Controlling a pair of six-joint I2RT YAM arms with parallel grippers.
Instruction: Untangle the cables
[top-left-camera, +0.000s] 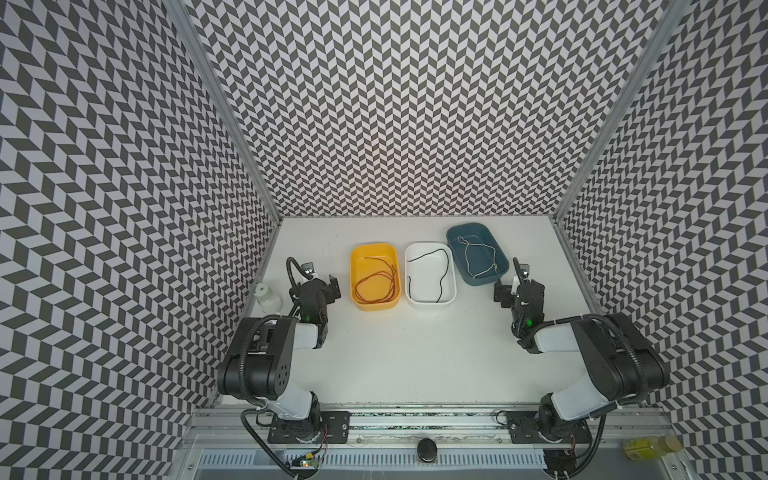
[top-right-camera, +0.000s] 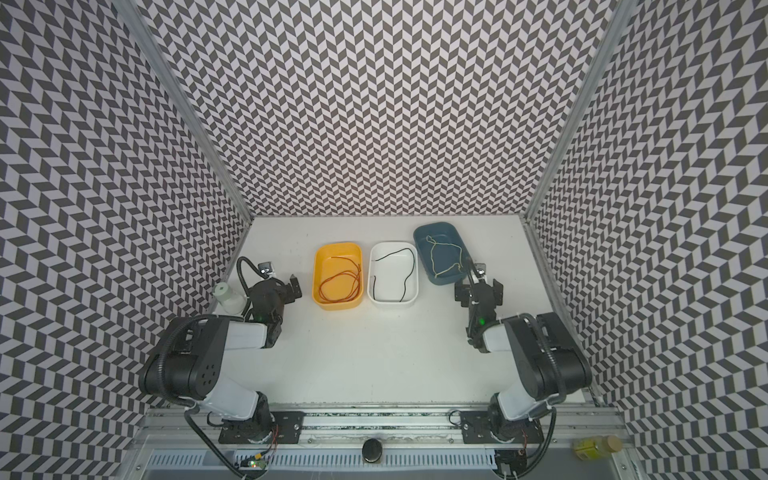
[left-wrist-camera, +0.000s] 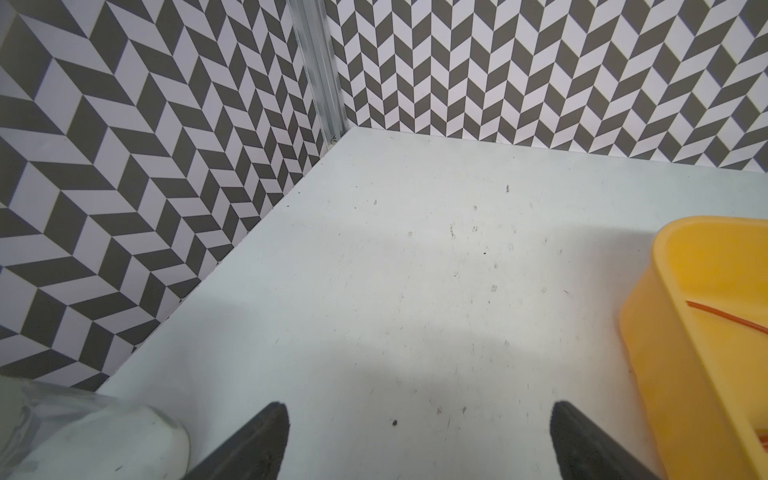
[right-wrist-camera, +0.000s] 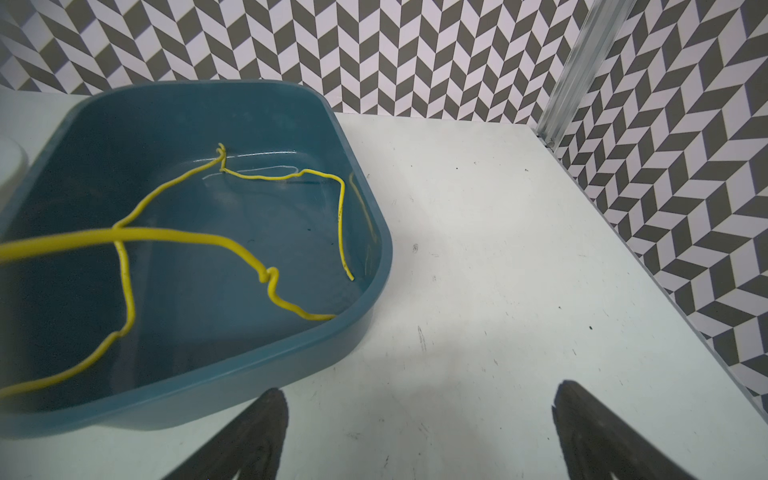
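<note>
Left gripper and right gripper jaws gape empty; a stray sweep could snag the kinked yellow cable.

cables in 3 adj. trays

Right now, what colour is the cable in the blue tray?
The cable is yellow, clearest in the right wrist view.

Blue tray: glossy plastic. Yellow cable: smooth plastic sheath. Table: matt wht, scuffed.
</note>
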